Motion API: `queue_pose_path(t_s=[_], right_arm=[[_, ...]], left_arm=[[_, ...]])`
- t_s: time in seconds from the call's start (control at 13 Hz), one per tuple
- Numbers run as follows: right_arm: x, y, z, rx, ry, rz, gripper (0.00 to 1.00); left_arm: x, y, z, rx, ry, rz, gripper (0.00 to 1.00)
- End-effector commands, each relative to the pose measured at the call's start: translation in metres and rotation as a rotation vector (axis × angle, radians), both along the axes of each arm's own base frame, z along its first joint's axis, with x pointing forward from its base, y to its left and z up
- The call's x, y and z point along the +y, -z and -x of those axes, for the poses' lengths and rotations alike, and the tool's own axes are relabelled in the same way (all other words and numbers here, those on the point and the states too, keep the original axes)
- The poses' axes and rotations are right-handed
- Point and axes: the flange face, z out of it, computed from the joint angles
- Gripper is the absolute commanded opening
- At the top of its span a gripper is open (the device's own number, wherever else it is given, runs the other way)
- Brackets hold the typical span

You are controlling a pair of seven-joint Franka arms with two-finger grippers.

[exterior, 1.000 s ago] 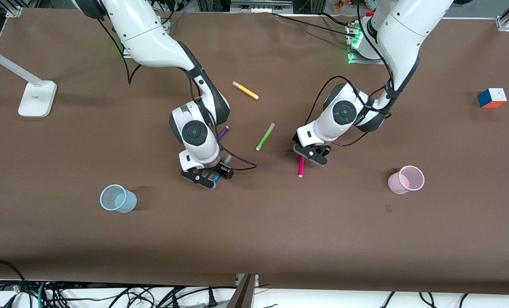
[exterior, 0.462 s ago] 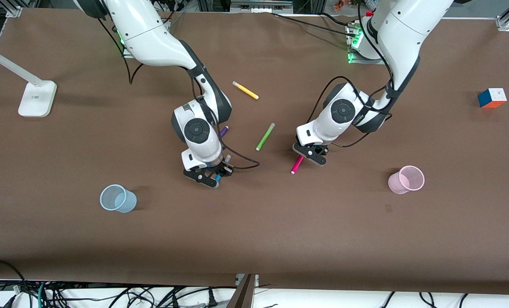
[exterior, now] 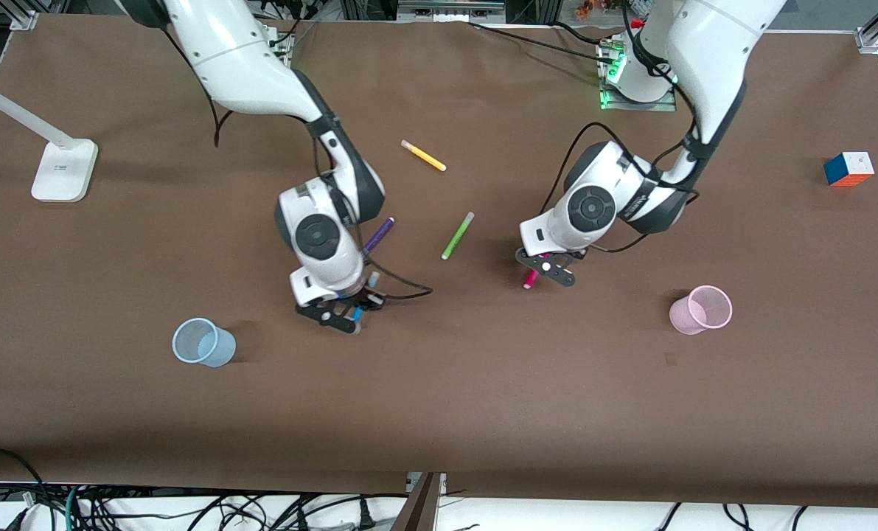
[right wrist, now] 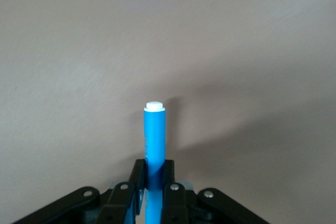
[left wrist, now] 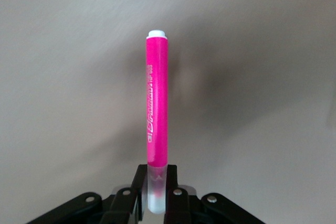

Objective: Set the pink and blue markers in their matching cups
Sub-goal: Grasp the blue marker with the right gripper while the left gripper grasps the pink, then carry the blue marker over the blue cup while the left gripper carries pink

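left end effector (left wrist: 153, 195) clamped on pink marker (left wrist: 156, 119), right end effector (right wrist: 152, 182) clamped on blue marker (right wrist: 154, 135), both above table (exterior: 483, 383)

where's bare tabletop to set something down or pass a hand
Bare brown table runs along the edge nearest the front camera, below the pale blue plastic cup and pale pink plastic cup. It is crowded mid-table: green marker, purple marker, yellow marker and both arms' pincers.
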Motion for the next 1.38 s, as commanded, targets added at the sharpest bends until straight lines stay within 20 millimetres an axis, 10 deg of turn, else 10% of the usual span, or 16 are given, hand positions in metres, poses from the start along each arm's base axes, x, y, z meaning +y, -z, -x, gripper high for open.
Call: queue_pose_path(t_s=[0.0,0.38,0.77,1.31], right_arm=[[-0.05,-0.067,-0.021,0.083,-0.033,-0.076,0.0],[-0.191,-0.127,-0.064,0.213,0.038,-0.338,0.0],[-0.3,-0.112,-0.077,0.246,0.155,-0.591,0.0],[-0.397,-0.071,-0.076,0.255,0.334,-0.804,0.0]], left_arm=[[0.023,-0.041,-0.031,0.139,0.062,-0.078,0.0],[0.065,-0.09,-0.041,0.263,0.237,-0.353,0.0],[0.097,-0.113,-0.045,0.364,0.465,-0.702,0.0],[0.129,-0.043,-0.081,0.41,0.687,-0.991,0.0]])
